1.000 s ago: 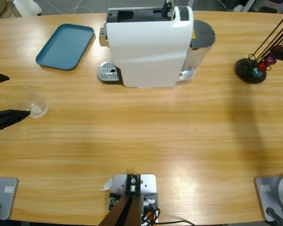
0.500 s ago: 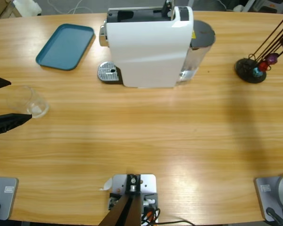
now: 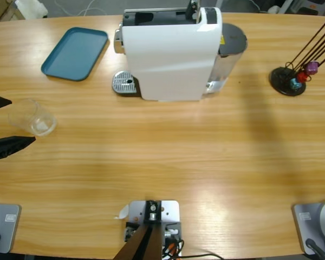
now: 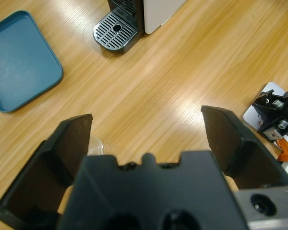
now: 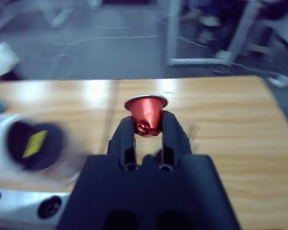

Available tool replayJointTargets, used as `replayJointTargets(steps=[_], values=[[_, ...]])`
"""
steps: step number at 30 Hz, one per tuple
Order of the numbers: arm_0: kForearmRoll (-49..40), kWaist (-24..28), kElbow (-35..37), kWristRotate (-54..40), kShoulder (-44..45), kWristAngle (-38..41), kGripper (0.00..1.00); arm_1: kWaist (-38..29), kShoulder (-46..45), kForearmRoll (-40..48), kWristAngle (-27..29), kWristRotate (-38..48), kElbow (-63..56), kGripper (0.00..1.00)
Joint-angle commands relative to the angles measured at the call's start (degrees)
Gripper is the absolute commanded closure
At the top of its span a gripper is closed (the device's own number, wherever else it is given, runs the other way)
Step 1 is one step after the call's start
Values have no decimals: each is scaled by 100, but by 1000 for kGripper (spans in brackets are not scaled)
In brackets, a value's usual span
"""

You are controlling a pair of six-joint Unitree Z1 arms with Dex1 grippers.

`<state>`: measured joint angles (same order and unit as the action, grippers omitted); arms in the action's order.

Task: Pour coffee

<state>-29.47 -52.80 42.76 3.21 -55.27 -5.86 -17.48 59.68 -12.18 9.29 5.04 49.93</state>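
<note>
high view: white machine (image 3: 170,54) stands between teal tray (image 3: 75,53) and capsule rack (image 3: 288,81).

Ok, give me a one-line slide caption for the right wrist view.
Right gripper holding a red coffee capsule between its fingers above the wooden table.

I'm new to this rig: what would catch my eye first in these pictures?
The big white coffee machine at the table's far middle dominates. In the right wrist view, the right gripper pinches a red capsule. At the table's left edge, the left gripper hangs open above the table near a clear glass cup.
</note>
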Motion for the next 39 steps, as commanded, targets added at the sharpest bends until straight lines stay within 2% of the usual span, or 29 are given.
replayJointTargets(steps=[1, 3, 8, 13, 18, 30, 39], values=[[20, -35, -202, 29, 271, -91, 23, -1873, 436, -225, -2066, -1128, 66, 1000], [-124, -35, -117, 4, 277, -91, 23, -2369, 904, -297, -2244, -1587, 462, 1000], [-551, -37, -82, -98, 459, -88, 23, -3070, 2368, -1225, -2594, -3183, 2117, 1000], [-595, -35, -84, -75, 574, -74, 23, -3141, 3574, -1580, -2511, -3986, 3480, 1000], [-604, -35, -79, -75, 588, -54, 23, -3046, 4477, -1795, -2506, -4259, 4534, 1000], [-595, -28, -93, -75, 526, -47, 23, -2307, 4738, -1832, -2420, -4521, 4462, 1000], [-585, -28, -102, -75, 489, -52, 23, -2260, 4868, -1702, -2650, -4450, 4146, 1000]])
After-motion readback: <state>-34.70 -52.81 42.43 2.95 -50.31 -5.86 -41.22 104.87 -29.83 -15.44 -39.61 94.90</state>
